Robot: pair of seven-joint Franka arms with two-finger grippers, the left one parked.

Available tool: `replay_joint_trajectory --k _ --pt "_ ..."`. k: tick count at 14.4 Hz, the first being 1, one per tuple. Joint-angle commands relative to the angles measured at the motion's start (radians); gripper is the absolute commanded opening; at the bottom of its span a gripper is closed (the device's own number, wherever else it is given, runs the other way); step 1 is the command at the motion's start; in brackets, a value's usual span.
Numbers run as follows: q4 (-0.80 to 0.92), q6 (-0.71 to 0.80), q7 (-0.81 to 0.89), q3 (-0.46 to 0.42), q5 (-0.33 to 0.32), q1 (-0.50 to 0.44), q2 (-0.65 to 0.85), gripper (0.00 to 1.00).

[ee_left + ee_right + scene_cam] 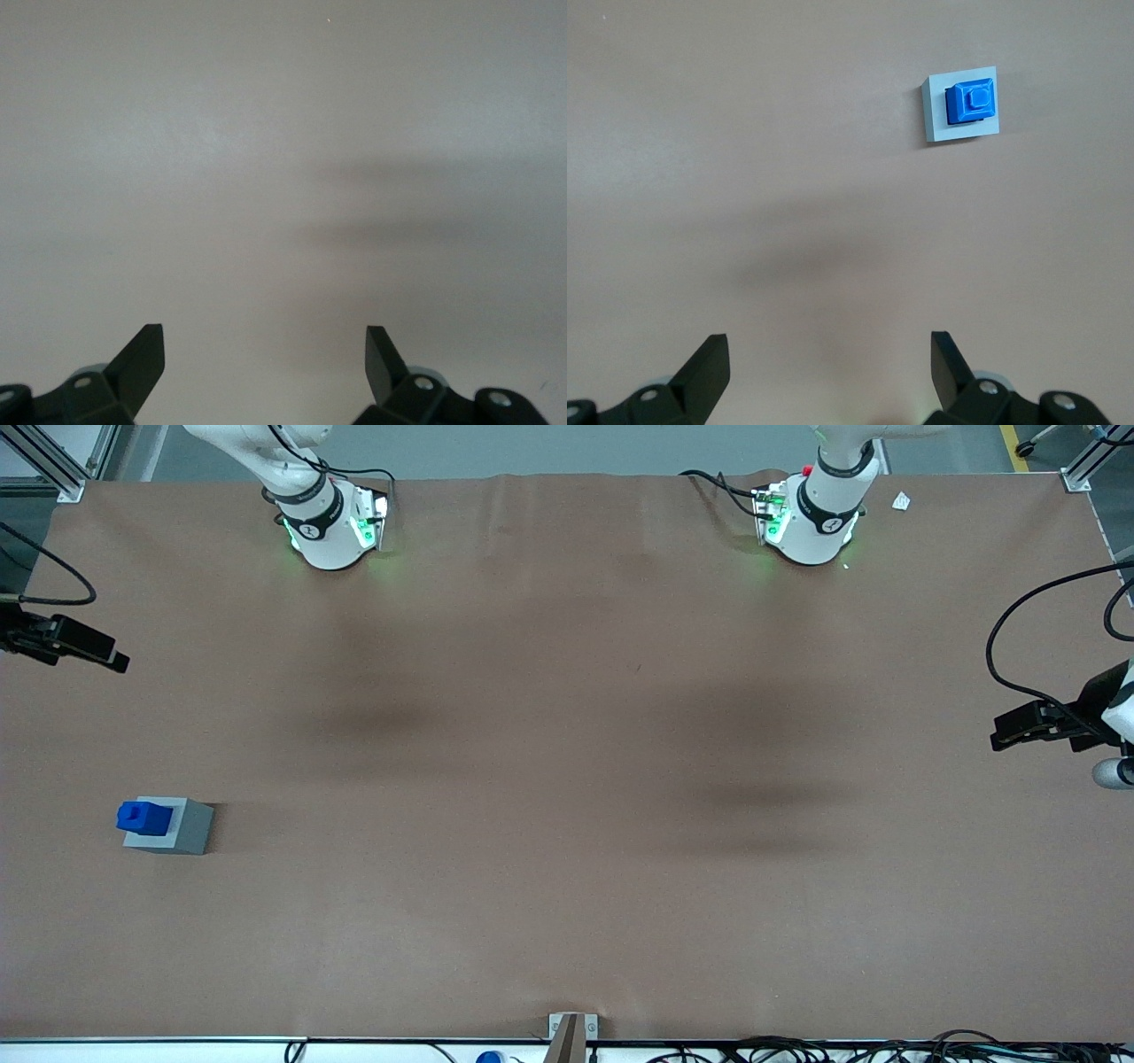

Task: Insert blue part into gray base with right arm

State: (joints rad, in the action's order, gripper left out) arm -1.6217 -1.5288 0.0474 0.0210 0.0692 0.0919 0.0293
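Note:
The blue part (pixel 144 817) stands stud-up in the top of the gray base (pixel 186 831), toward the working arm's end of the table. In the right wrist view the blue part (pixel 972 102) sits inside the gray base (pixel 932 119), with a gray rim showing around it. My right arm's gripper (pixel 111 657) hangs high over the table edge at that same end, farther from the front camera than the base and well apart from it. Its fingers (pixel 709 363) stand wide apart, so the gripper (pixel 830 341) is open and holds nothing.
The whole table top is bare, smooth and brown. The working arm's green-lit base (pixel 332 527) and the parked arm's base (pixel 811 518) stand along the edge farthest from the front camera. A metal bracket (pixel 571 1027) sits at the nearest edge, with cables (pixel 797 1050) beside it.

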Motion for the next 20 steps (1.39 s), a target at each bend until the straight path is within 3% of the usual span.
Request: replay_joint_trajectory --k 1,11,20 --pt "-0.102 -0.036 0.014 -0.003 0.007 0.005 0.087 1.00" --pt "-0.099 -0.042 0.039 -0.007 -0.006 -0.116 0.126 1.00" --pt "-0.076 -0.040 0.037 -0.004 -0.025 -0.112 0.118 1.00"
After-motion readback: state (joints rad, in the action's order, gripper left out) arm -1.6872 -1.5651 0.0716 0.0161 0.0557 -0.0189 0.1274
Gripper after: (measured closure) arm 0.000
